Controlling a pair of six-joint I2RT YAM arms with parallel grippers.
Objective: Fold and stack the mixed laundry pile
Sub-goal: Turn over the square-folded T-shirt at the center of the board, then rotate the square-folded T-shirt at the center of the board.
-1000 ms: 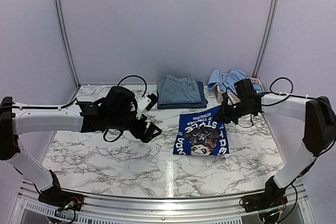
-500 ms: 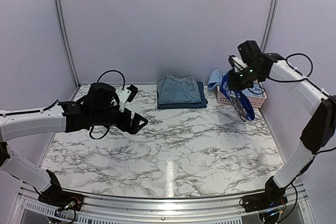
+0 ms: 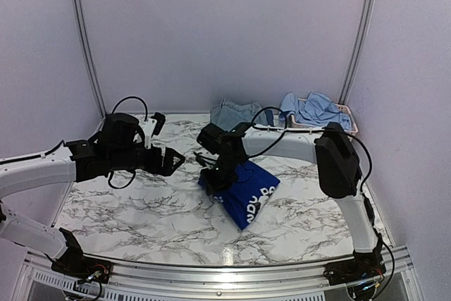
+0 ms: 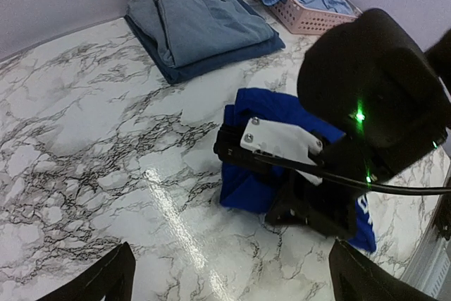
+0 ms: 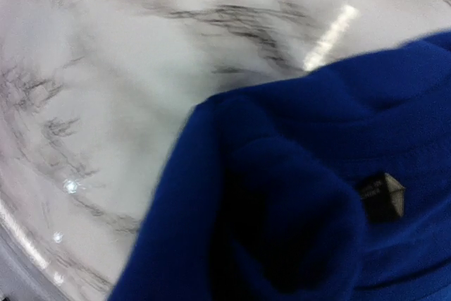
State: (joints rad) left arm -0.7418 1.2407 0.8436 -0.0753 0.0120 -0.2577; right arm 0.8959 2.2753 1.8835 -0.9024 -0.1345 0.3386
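A royal-blue T-shirt (image 3: 248,189) with white lettering lies in a folded bundle on the marble table (image 3: 141,209), a little right of the middle. My right gripper (image 3: 215,176) is pressed down on its left end. In the right wrist view blue cloth (image 5: 296,174) bunches over the jaws, leaving no fingertip showing, so their state does not show. My left gripper (image 3: 173,161) hovers open just left of the shirt (image 4: 248,177), nothing between its fingers (image 4: 106,280). Folded denim on a navy piece (image 3: 231,113) sits at the back.
A pink lattice basket (image 3: 347,123) at the back right holds a light-blue shirt (image 3: 313,109). The right arm (image 3: 289,142) stretches across the table from the right side, in front of the denim stack (image 4: 201,29). Purple walls close in the table.
The right arm has swung the T-shirt from up near the basket down onto the table's middle. The left arm has drawn back slightly to the left, still open.
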